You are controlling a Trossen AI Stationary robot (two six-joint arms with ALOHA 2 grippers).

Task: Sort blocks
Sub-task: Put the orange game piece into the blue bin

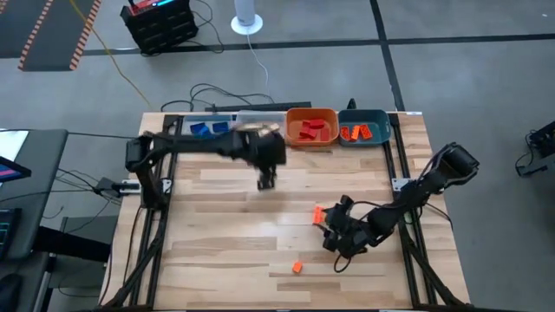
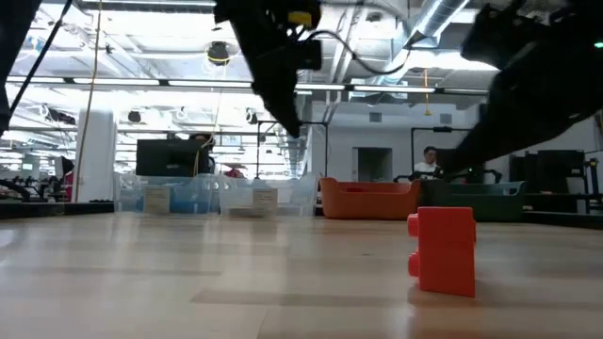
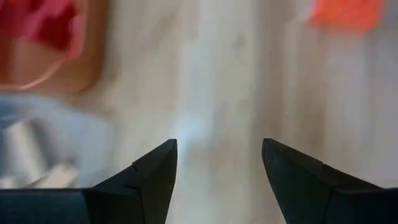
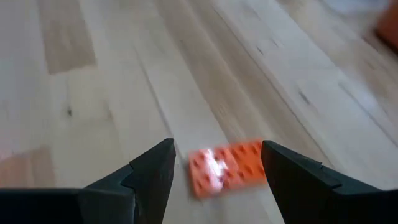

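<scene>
Left gripper (image 1: 267, 180) up above the table (image 1: 225, 243), fingers (image 3: 155, 171) apart, nothing between them. Just behind it, a row of bins at the table's far edge: a clear bin (image 1: 204, 128) with blue blocks (image 1: 206, 129), an orange bin (image 1: 312, 127) with red blocks (image 1: 312, 131), a teal bin (image 1: 364, 128) with orange blocks (image 1: 355, 133). In the left wrist view, only bare wood under the fingers, with the orange bin and a blurry orange block (image 3: 347, 12) farther off.

Right gripper (image 1: 333, 227) low over the table, fingers (image 4: 149, 171) wide apart, holding nothing. An orange block (image 4: 227, 168) flat on the wood right in front of the tips, in line with the gap, not clamped. Same block (image 1: 318, 212) just beside the gripper in the high view. Another small orange block (image 1: 297, 268) alone on the table, a bit nearer the front edge than the right gripper. In the low view, a red-orange block (image 2: 443, 250) upright on the table, close to the camera. Cannot tell which one.
</scene>
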